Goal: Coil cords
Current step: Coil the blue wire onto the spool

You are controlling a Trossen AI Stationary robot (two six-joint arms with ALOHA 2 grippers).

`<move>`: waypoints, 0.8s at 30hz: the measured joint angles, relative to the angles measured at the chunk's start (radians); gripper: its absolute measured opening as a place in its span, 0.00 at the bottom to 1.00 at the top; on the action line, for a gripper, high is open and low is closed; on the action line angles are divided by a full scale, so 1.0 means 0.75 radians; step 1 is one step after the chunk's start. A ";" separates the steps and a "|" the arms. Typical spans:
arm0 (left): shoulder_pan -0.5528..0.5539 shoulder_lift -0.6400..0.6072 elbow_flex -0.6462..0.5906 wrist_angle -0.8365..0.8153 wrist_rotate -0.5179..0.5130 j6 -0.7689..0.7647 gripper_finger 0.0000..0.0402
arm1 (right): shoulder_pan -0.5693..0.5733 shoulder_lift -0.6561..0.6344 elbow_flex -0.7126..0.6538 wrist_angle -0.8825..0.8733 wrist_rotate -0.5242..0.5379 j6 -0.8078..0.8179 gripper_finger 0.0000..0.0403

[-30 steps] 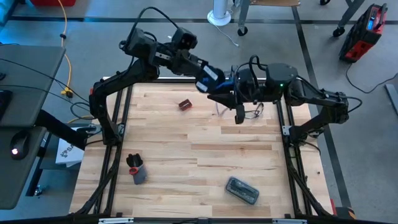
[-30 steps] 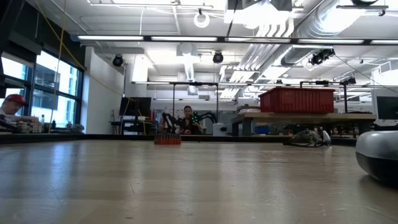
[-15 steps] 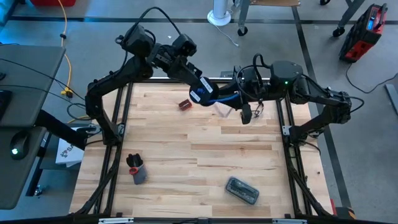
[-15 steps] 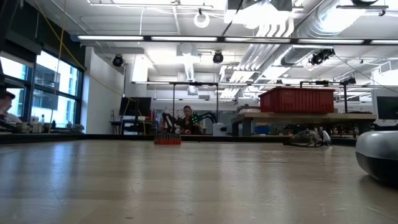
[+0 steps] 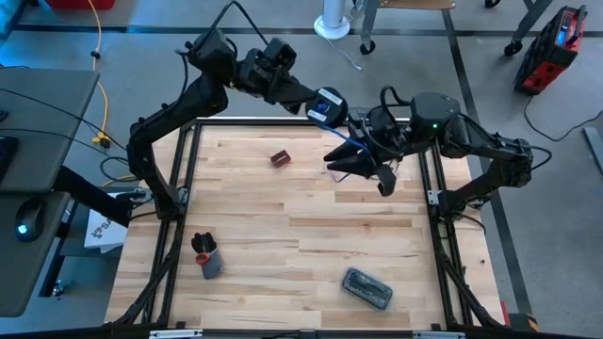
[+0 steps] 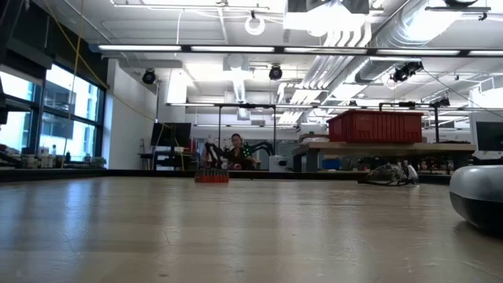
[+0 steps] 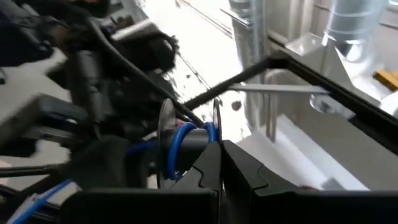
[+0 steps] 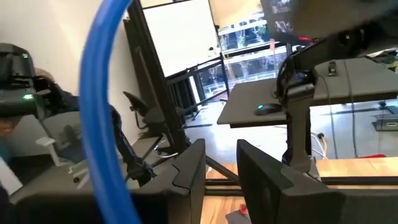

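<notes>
Coiling looks partway done. The small round black reel with its blue-white patch hangs in the air over the tabletop's far edge, gripped in the left claw. A few turns of thin blue cord sit on it. A loose length runs to the right claw; can't tell how that one's set. More winding left, probably.

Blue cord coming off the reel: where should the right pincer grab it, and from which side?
Likely the straight free stretch of blue cord in the air between the reel, held by the left pincer, and the right pincer. Come in crosswise from the right arm's side, fingers straddling it: that span is thin, clear of the table and not buried in the windings.
</notes>
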 joint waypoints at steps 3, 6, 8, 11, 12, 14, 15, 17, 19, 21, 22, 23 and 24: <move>0.009 0.000 0.000 -0.012 -0.058 0.013 0.00 | 0.000 0.000 0.000 0.001 -0.030 -0.014 0.21; 0.021 0.000 0.000 -0.002 -0.050 -0.001 0.00 | 0.001 -0.004 0.000 -0.014 0.017 -0.045 0.21; 0.024 -0.005 0.000 -0.005 -0.045 -0.004 0.00 | 0.000 -0.010 0.000 -0.031 0.085 -0.045 0.21; 0.043 -0.017 0.000 -0.002 -0.056 0.038 0.00 | -0.001 -0.018 0.000 0.008 0.059 0.008 0.21; 0.052 -0.023 0.000 0.000 -0.066 0.049 0.00 | -0.002 -0.019 0.000 0.034 0.015 0.029 0.21; 0.071 -0.030 0.000 -0.014 -0.107 0.075 0.00 | -0.002 -0.032 0.000 0.066 -0.053 0.068 0.22; 0.075 -0.030 0.000 -0.020 -0.133 0.088 0.00 | -0.002 -0.038 0.000 0.092 -0.087 0.085 0.22; 0.085 -0.029 0.000 -0.025 -0.177 0.102 0.00 | -0.003 -0.049 0.000 0.116 -0.109 0.105 0.23; 0.089 -0.027 0.000 -0.028 -0.221 0.103 0.00 | -0.005 -0.059 0.003 0.079 -0.056 0.124 0.23; 0.089 -0.027 0.000 -0.027 -0.221 0.080 0.00 | -0.013 -0.059 0.002 0.053 -0.014 0.113 0.23; 0.089 -0.028 0.000 -0.027 -0.208 0.072 0.00 | -0.017 -0.057 0.002 0.049 0.003 0.101 0.23; 0.089 -0.028 0.000 -0.029 -0.189 0.067 0.00 | -0.017 -0.056 0.001 0.050 0.011 0.089 0.23; 0.089 -0.028 0.000 -0.029 -0.167 0.062 0.00 | -0.017 -0.056 0.001 0.052 0.012 0.078 0.23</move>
